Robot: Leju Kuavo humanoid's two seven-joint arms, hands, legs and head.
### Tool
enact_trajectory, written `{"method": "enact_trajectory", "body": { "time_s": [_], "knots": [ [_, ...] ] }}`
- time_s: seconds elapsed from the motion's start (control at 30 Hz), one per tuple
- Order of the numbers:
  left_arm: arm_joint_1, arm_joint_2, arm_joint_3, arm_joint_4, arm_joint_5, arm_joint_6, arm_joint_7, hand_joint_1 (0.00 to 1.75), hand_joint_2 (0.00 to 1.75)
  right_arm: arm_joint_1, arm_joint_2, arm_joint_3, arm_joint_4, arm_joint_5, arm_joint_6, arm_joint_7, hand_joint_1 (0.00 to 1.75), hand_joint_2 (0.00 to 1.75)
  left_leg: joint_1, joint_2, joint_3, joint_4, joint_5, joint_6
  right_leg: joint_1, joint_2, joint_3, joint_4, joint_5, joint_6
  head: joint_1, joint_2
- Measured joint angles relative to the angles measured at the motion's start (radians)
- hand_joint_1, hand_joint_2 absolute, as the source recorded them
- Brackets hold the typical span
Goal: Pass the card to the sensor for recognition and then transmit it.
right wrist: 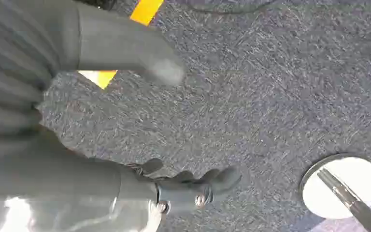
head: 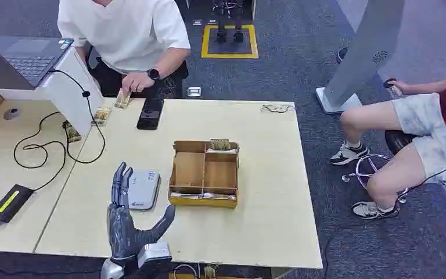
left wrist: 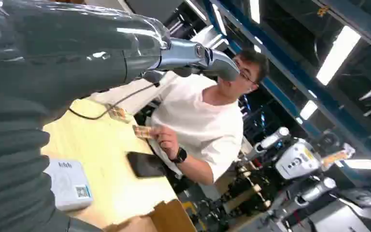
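the left hand hovers empty over the desk's near edge, fingers apart, just short of the grey sensor. the right hand hangs over carpet, fingers loosely apart, holding nothing. at the far edge a person's hand holds a card beside a black phone.
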Motion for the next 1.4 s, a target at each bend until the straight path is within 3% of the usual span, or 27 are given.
{"method": "enact_trajectory", "body": {
  "time_s": [0.23, 0.53, 0.63, 0.77, 0.83, 0.87, 1.0, 1.07, 1.1, 1.37, 1.4],
  "knots": [
    [0.000, 0.006, -0.014, 0.002, 0.015, 0.000, -0.021, 0.00, 1.75, 0.015, 0.006, 0.005, -0.037, -0.072, 0.000, -0.086, 0.00, 1.75, 0.000, 0.001, 0.000, 0.000, 0.000, 0.000, 0.000, 0.000, 0.000, 0.000, 0.000, 0.000, 0.000, 0.000],
    [0.000, 0.011, -0.019, 0.005, 0.013, -0.001, -0.036, 0.00, 1.75, 0.021, 0.006, -0.002, -0.036, -0.066, 0.000, -0.097, 0.00, 1.75, 0.000, 0.001, 0.000, 0.000, 0.000, 0.000, 0.000, 0.000, 0.000, 0.000, 0.000, 0.000, 0.000, 0.000],
    [0.000, 0.011, -0.019, 0.008, -0.003, -0.001, -0.021, 0.00, 1.75, 0.022, 0.007, -0.011, -0.034, -0.028, 0.000, -0.072, 0.00, 1.75, 0.000, 0.001, 0.000, 0.000, 0.000, 0.000, 0.000, 0.000, 0.000, 0.000, 0.000, 0.000, 0.000, 0.000],
    [0.002, 0.011, -0.019, 0.008, -0.002, 0.000, -0.021, 0.00, 1.75, 0.043, 0.012, 0.008, -0.054, 0.143, 0.000, 0.063, 0.00, 1.75, 0.000, 0.001, 0.000, 0.000, 0.000, 0.000, 0.000, 0.000, 0.000, 0.000, 0.000, 0.000, 0.000, 0.000],
    [0.004, 0.011, -0.019, 0.008, -0.003, 0.000, -0.018, 0.00, 1.75, 0.050, 0.014, 0.022, -0.054, 0.368, 0.004, 0.181, 0.00, 1.75, 0.000, 0.001, 0.000, 0.000, 0.000, 0.000, 0.000, 0.000, 0.000, 0.000, 0.000, 0.000, 0.000, 0.000],
    [0.004, 0.011, -0.019, 0.008, -0.004, 0.000, -0.015, 0.00, 1.75, 0.054, 0.014, 0.026, -0.053, 0.477, 0.013, 0.210, 0.00, 1.75, 0.000, 0.001, 0.000, 0.000, 0.000, 0.000, 0.000, 0.000, 0.000, 0.000, 0.000, 0.000, 0.000, 0.000],
    [0.002, 0.011, -0.019, 0.008, -0.020, 0.000, 0.004, 0.00, 1.75, 0.034, 0.015, -0.065, -0.014, 0.908, 0.126, 0.257, 0.00, 1.75, 0.000, 0.000, 0.000, 0.000, 0.000, 0.000, 0.000, -0.001, 0.000, 0.000, 0.000, 0.000, 0.000, 0.000],
    [0.001, 0.011, -0.018, 0.008, -0.064, 0.000, 0.018, 0.00, 1.75, 0.021, 0.015, -0.133, 0.002, 1.000, 0.158, 0.260, 0.00, 1.75, 0.000, -0.001, 0.000, 0.000, 0.000, 0.000, 0.000, -0.002, 0.001, 0.000, 0.000, 0.000, 0.001, 0.000],
    [0.000, 0.011, -0.017, 0.008, -0.078, 0.000, 0.021, 0.00, 0.00, 0.018, 0.015, -0.155, 0.010, 1.015, 0.169, 0.261, 0.00, 1.75, 0.000, -0.001, 0.000, 0.000, 0.000, 0.000, 0.000, -0.002, 0.001, 0.000, 0.000, 0.000, 0.000, 0.000],
    [-0.031, 0.012, -0.016, 0.008, -0.079, 0.000, 0.058, 0.00, 0.00, -0.019, 0.015, -0.273, 0.060, 1.125, 0.201, 0.253, 0.00, 1.75, 0.000, -0.001, 0.000, 0.000, 0.000, 0.000, 0.000, -0.002, 0.001, 0.000, 0.000, 0.000, 0.001, 0.000],
    [-0.037, 0.012, -0.015, 0.008, -0.085, 0.000, 0.068, 0.00, 1.75, -0.025, 0.015, -0.287, 0.067, 1.148, 0.207, 0.243, 0.00, 1.75, 0.000, -0.001, 0.000, 0.000, 0.000, 0.000, 0.000, -0.001, 0.001, 0.000, 0.000, 0.000, 0.000, 0.000]
  ]
}}
